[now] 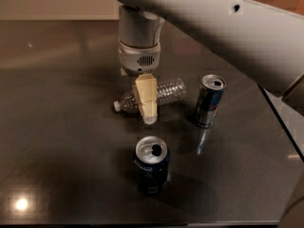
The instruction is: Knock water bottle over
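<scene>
Although I look for print on every container, none of the writing can be read from this view. The water bottle (169, 91) lies on its side on the dark glossy table (57, 127), near the middle. Its white cap points toward 8 o'clock and its ribbed clear base toward 2 o'clock. I cannot make out a label band on it, since my claw (149, 118) crosses in front of its middle.

My claw hangs straight down from its grey wrist (138, 42), its cream tip at the near side of the bottle, over the middle part. Whether it touches the plastic I cannot tell, but it is open. My thick pale arm (228, 27) runs off toward 2 o'clock and fills the top of the view.

At 3 o'clock from the bottle stands a slim blue-and-silver can (209, 101), upright, its top opened, close to the bottle's base but apart from it. At 6 o'clock from the bottle stands a dark blue soda can (152, 164), upright and opened too, near my claw's tip yet clear of it. A bright spot of light (21, 204) reflects off the table toward 8 o'clock.
</scene>
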`<state>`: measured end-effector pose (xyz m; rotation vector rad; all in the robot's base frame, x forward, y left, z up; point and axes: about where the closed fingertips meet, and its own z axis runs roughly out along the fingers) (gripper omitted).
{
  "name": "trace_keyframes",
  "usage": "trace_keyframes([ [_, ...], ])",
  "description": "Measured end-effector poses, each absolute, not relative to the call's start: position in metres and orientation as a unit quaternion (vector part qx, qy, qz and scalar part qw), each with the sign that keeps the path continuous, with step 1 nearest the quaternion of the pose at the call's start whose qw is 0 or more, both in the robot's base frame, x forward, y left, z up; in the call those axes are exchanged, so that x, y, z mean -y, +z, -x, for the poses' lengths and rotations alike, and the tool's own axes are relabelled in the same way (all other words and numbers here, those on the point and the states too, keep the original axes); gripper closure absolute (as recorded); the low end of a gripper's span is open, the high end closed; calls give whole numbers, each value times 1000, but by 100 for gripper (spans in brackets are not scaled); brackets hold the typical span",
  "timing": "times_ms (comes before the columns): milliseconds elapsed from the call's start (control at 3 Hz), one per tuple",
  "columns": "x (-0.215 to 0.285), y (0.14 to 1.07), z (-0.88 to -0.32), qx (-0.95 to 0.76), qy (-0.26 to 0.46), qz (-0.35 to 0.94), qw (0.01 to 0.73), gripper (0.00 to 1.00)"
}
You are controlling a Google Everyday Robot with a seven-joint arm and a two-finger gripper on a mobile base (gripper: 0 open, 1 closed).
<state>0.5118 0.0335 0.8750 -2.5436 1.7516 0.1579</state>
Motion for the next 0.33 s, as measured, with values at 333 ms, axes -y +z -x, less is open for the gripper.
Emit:
trace_keyframes([
  [333,-34,875,-512,-566,51,822,25,0],
])
